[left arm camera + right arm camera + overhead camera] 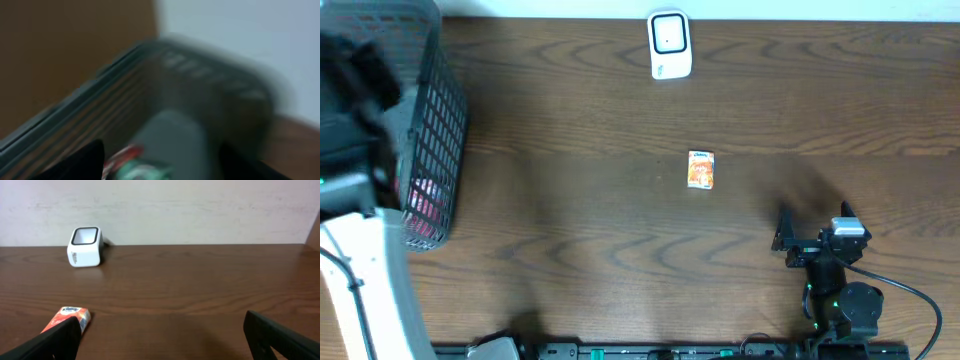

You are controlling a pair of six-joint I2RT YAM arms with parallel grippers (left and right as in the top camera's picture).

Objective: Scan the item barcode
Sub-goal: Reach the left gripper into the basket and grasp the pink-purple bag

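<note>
Lying on the surface [620,220], the packet [701,169] sits well apart from the scanner [670,45]. The right claw [162,340] gapes wide and empty near it. The left claw [160,150], over the basket [440,130], is too blurred to tell.

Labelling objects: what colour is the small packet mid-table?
The packet is orange with a white end, clearest in the right wrist view.
</note>
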